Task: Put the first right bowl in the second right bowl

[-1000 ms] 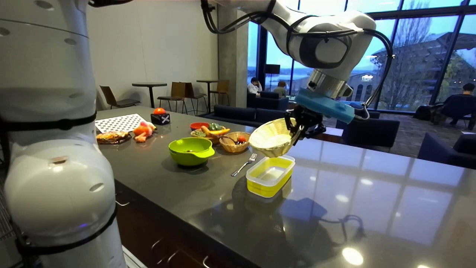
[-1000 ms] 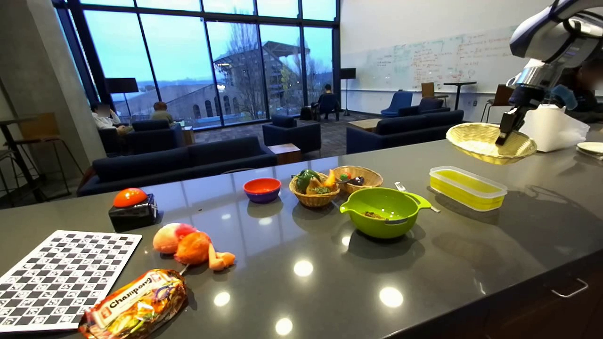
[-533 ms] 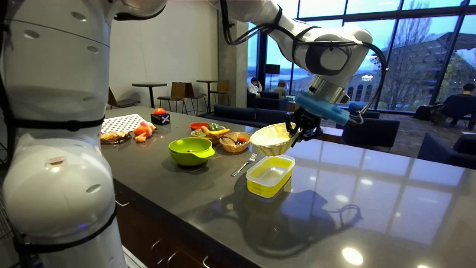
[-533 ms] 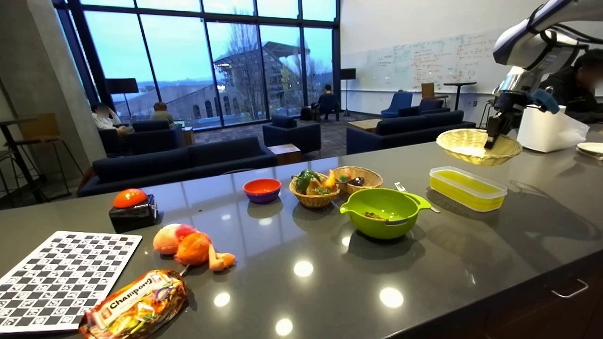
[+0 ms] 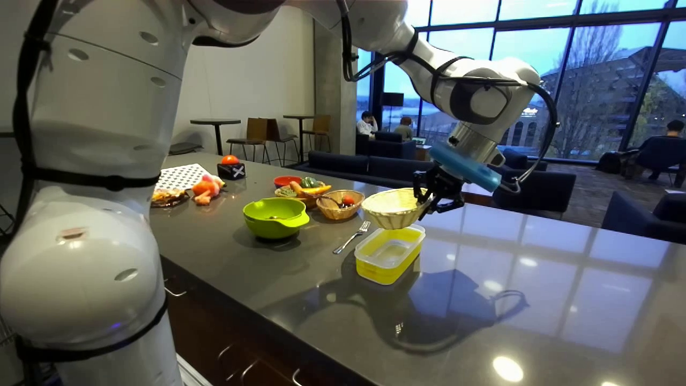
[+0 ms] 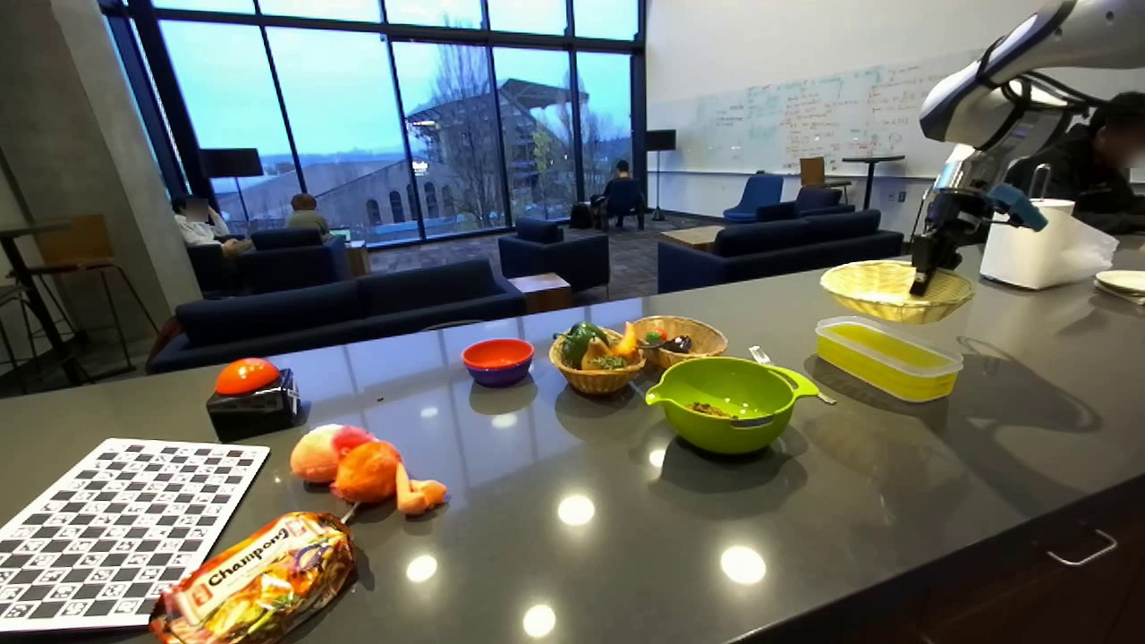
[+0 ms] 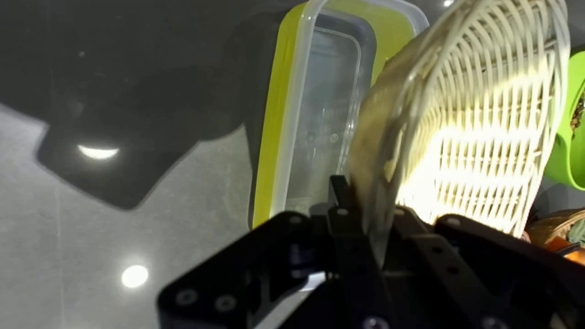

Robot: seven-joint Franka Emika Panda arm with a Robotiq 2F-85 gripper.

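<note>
I'm holding the round cream bowl (image 5: 390,219) up off the tabletop (image 5: 563,343) in both exterior views, woven sides, rim slightly tilted; it's over or just beside the rect. yellow bowl (image 5: 373,271), can't tell exactly how they line up. My gripper (image 7: 369,214) is clamped on the cream bowl's rim, one of the fingers (image 6: 923,273) inside, the other outside. In wrist view the cream bowl hides pt. of the yellow bowl. Yellow bowl's upright on the tabletop, translucent rim on top. Fork (image 5: 352,238) lies just beside it, btwn it & the lime-green bowl (image 5: 270,228), which has brown bits (image 6: 711,410) inside. Nr that bowl, a veg basket (image 6: 597,381) & a 2nd wicker basket (image 6: 708,338), side by side. Further along, in an exterior view: red-and-purple bowl (image 6: 498,367), then red button (image 6: 247,377) on a blk box (image 6: 255,413), orange-pink plush (image 6: 368,471), checkered board (image 6: 134,528) & Champong pkt (image 6: 259,580) by the board's corner.
</note>
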